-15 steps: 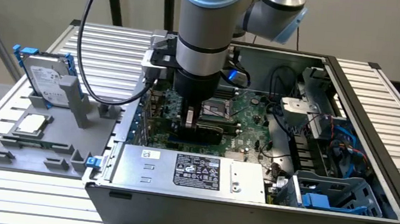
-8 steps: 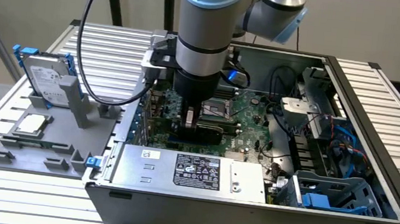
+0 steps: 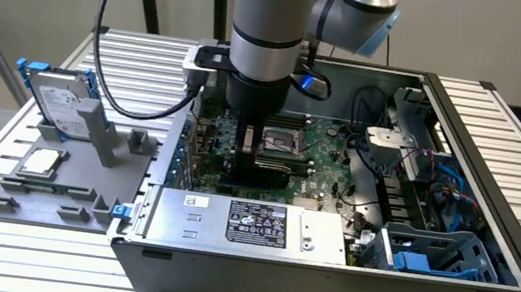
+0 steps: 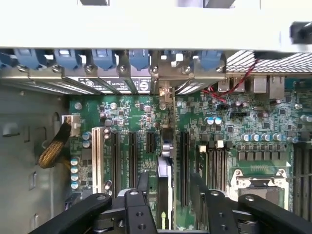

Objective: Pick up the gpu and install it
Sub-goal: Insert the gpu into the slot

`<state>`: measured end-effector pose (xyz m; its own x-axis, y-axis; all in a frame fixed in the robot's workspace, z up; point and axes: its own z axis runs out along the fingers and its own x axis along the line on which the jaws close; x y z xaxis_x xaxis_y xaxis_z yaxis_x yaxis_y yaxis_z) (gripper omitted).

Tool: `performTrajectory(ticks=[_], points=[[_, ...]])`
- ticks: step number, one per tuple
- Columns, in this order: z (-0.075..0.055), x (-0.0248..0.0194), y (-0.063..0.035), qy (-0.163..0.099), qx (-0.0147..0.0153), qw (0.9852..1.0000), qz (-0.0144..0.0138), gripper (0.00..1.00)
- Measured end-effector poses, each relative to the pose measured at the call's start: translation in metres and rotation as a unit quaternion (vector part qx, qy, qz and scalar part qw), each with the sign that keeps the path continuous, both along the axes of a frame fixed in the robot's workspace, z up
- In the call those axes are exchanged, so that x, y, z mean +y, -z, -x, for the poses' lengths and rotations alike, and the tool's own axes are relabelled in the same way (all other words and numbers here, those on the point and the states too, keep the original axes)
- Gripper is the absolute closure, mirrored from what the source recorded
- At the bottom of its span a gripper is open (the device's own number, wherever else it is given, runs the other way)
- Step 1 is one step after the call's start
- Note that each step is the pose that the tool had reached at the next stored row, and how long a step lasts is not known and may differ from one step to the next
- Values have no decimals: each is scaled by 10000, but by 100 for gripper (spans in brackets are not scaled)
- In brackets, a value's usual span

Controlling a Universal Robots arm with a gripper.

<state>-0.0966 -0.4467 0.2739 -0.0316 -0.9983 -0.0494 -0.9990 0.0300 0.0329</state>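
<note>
Gripper (image 4: 165, 195) low inside case (image 3: 490, 139), fingers open around gpu (image 4: 165, 165), standing edge-on in motherboard (image 4: 122, 112) slot. Pickup done; card looks lined up, seating apparently finished, contact hard to judge.

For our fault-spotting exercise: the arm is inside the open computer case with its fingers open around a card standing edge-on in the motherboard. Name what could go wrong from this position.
1. The thin expansion card in the black hand stands edge-on over the long black slots; slightly off line, it might miss its slot or jam.
2. Its silver metal end bracket sits near the blue slot clips and could catch there.
3. Small blue capacitors line the green motherboard nearby; a slip may hit them.
</note>
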Motion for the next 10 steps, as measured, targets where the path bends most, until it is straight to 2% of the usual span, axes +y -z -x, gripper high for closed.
performTrajectory(ticks=[4,5,8,10], points=[[0,0,-200,0,1,10000,1,0],[0,0,-242,0,0,10000,0,100],[0,0,-330,0,0,10000,0,100],[0,0,-351,0,0,10000,0,100]])
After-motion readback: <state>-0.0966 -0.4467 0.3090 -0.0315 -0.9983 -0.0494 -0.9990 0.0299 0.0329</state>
